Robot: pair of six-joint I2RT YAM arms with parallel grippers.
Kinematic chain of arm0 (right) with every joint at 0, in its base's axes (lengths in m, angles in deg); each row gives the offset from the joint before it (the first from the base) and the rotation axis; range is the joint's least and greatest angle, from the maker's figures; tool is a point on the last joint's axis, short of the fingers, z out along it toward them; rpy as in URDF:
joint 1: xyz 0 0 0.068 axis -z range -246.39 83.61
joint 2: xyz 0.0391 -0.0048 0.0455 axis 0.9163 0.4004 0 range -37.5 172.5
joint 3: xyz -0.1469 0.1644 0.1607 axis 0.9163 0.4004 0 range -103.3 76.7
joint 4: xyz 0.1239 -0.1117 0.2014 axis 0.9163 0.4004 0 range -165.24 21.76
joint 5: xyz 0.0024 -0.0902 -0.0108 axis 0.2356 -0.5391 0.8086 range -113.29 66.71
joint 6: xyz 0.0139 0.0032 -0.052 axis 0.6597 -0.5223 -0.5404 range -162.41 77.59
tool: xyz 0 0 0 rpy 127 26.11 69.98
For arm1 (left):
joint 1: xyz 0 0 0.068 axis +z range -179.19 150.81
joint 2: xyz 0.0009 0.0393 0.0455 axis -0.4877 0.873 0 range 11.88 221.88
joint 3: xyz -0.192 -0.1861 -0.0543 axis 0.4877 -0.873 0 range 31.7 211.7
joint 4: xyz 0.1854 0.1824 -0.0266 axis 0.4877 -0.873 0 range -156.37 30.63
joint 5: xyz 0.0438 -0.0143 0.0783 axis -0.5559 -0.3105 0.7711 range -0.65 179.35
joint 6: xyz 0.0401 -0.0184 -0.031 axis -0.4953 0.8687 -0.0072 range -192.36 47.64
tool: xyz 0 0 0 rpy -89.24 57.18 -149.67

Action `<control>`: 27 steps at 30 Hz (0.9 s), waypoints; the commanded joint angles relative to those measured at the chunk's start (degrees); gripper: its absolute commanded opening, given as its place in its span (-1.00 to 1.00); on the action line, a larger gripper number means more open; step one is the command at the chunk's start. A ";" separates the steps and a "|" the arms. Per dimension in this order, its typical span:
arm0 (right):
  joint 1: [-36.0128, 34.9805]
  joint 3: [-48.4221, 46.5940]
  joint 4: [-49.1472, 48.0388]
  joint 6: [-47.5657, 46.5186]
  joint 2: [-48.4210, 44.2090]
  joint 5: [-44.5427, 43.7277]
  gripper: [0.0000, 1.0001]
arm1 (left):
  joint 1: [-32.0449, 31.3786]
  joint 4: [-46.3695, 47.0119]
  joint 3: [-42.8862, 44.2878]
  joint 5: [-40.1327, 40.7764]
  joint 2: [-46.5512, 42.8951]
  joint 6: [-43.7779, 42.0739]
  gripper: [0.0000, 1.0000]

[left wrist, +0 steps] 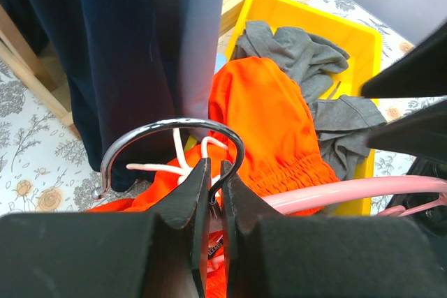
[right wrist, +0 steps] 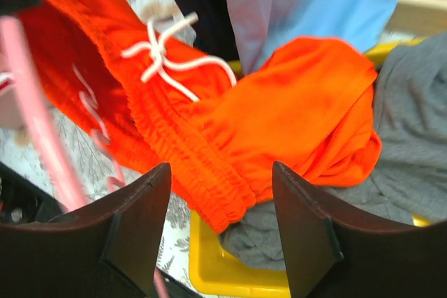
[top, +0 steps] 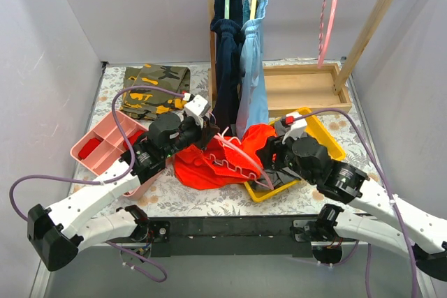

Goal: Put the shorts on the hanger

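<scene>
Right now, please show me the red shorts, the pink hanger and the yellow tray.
shorts [right wrist: 300, 102]: right wrist view, on the folded leg.
hanger [left wrist: 335, 192]: left wrist view, on its pink arm.
yellow tray [left wrist: 321, 15]: left wrist view, on its far wall.

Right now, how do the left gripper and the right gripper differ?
The left gripper is shut on the hook of the hanger; the right gripper is open and holds nothing. The left is beside the dark garment; the right points at the shorts. Both have black fingers.
</scene>
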 commanded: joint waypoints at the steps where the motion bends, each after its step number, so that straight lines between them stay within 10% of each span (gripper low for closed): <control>1: 6.97 2.67 -4.72 -0.79 1.02 17.65 0.28 | -0.18 3.42 0.38 -2.33 -3.22 -1.51 -1.00; 23: 3.38 11.74 -10.36 -6.25 7.00 14.46 0.33 | -0.18 3.42 0.12 -0.93 -4.46 -2.13 -1.00; 27: 3.29 11.65 -10.36 -4.41 8.14 10.25 -0.02 | -0.18 3.94 0.12 -0.05 -4.72 -2.22 -1.00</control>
